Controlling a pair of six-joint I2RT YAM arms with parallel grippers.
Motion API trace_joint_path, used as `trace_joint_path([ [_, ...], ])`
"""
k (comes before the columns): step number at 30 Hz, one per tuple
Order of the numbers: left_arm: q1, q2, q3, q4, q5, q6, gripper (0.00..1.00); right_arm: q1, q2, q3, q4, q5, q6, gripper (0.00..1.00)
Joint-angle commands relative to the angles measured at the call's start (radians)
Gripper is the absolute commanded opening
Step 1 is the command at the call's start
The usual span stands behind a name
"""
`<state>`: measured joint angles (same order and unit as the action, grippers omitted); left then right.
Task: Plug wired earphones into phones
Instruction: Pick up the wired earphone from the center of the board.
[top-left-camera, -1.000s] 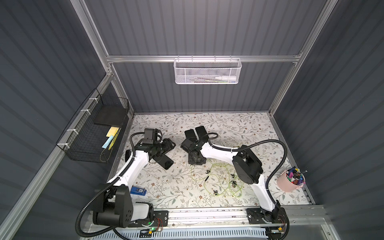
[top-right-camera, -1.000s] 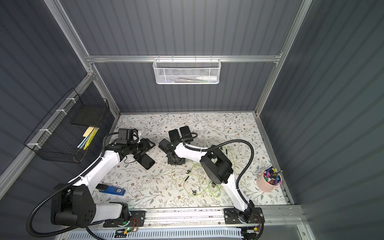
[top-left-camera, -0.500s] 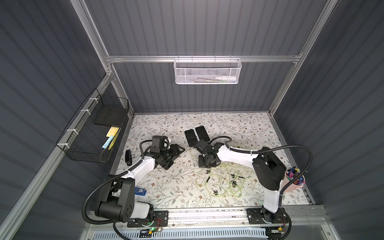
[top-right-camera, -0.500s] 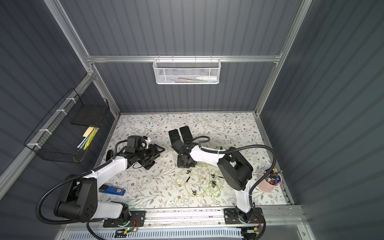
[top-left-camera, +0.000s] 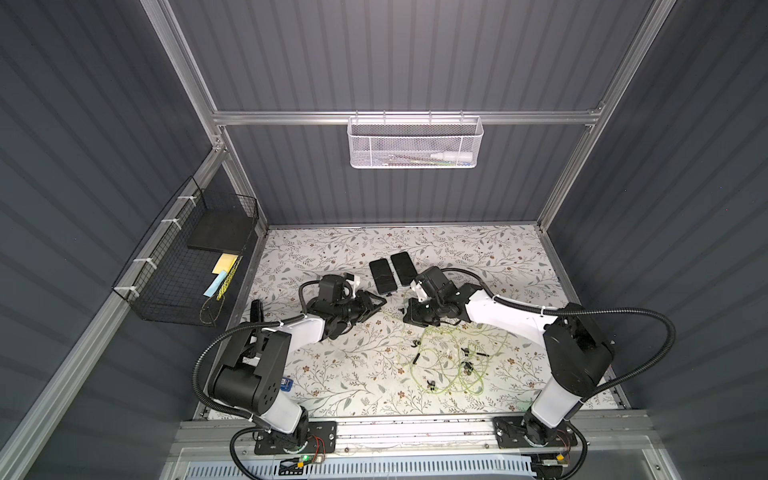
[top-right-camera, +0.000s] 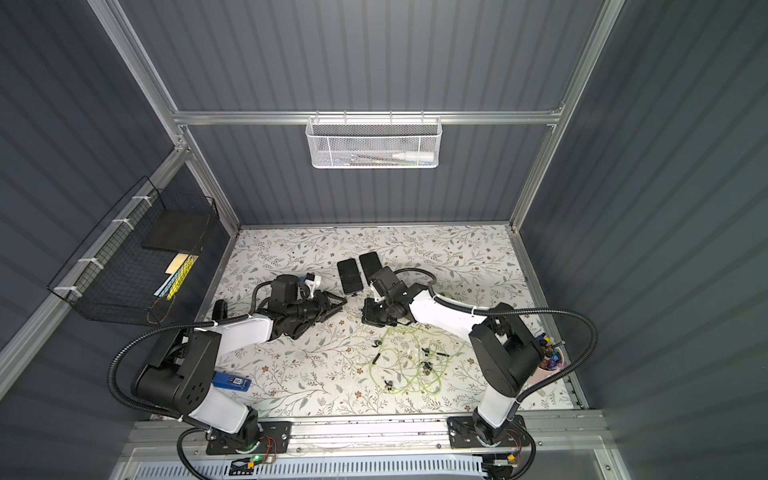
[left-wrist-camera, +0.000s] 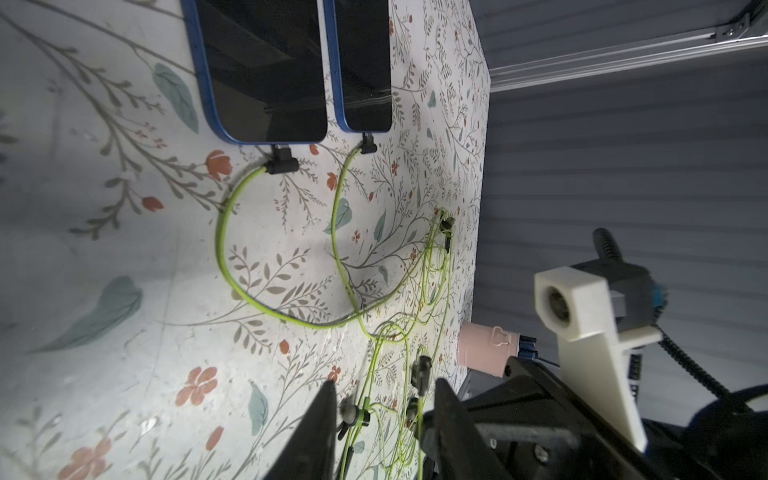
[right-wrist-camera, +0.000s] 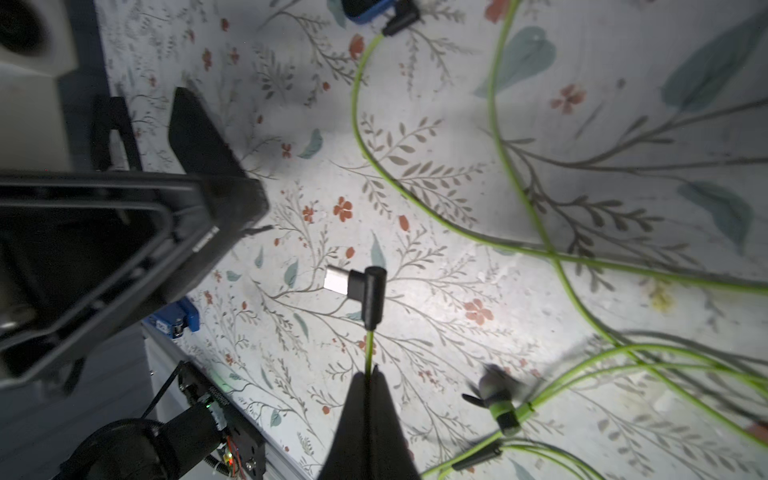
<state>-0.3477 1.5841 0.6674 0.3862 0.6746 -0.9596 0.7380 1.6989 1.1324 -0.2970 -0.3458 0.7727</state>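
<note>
Two phones (top-left-camera: 382, 275) (top-left-camera: 402, 268) lie side by side at mid-table, seen in both top views. In the left wrist view each phone (left-wrist-camera: 266, 70) (left-wrist-camera: 361, 62) has a black plug (left-wrist-camera: 282, 164) in its end. Their earphones (top-left-camera: 449, 357) lie as tangled yellow-green cords toward the front right. My right gripper (right-wrist-camera: 368, 374) is shut on a cord just behind a loose plug (right-wrist-camera: 365, 291) with a bare silver tip. It sits in front of the phones (top-left-camera: 409, 311). My left gripper (left-wrist-camera: 384, 407) (top-left-camera: 376, 302) faces it, open, with nothing held.
A black oblong (top-left-camera: 256, 309) lies at the table's left edge. A blue item (top-right-camera: 230, 380) lies front left. A pink pen cup (top-right-camera: 548, 365) stands front right. A black wire basket (top-left-camera: 187, 266) hangs on the left wall, a white mesh one (top-left-camera: 415, 141) at the back.
My left gripper has swung right toward the middle and its jaws have narrowed. My right gripper has risen, turned and shut on the cord.
</note>
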Motion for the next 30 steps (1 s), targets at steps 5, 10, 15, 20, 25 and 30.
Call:
trace_joint_path([
  [5,-0.029,0.045,0.04,0.104,0.099,-0.021,0.34,-0.001,0.004,0.009,0.053,-0.107,-0.023,0.0],
  [10,-0.035,0.056,0.048,0.138,0.111,-0.045,0.27,0.001,0.01,0.013,0.056,-0.105,-0.022,0.0],
  [15,-0.042,0.059,0.053,0.134,0.111,-0.047,0.22,-0.002,0.015,0.018,0.054,-0.096,-0.023,0.0],
  [20,-0.046,0.059,0.056,0.098,0.108,-0.027,0.19,-0.001,0.008,0.017,0.046,-0.062,-0.024,0.0],
  [25,-0.047,0.06,0.06,0.079,0.115,-0.018,0.28,-0.004,0.005,0.011,0.033,-0.036,-0.021,0.0],
  [30,-0.05,0.061,0.067,0.055,0.118,-0.005,0.3,-0.006,0.002,0.016,0.02,-0.017,-0.028,0.0],
])
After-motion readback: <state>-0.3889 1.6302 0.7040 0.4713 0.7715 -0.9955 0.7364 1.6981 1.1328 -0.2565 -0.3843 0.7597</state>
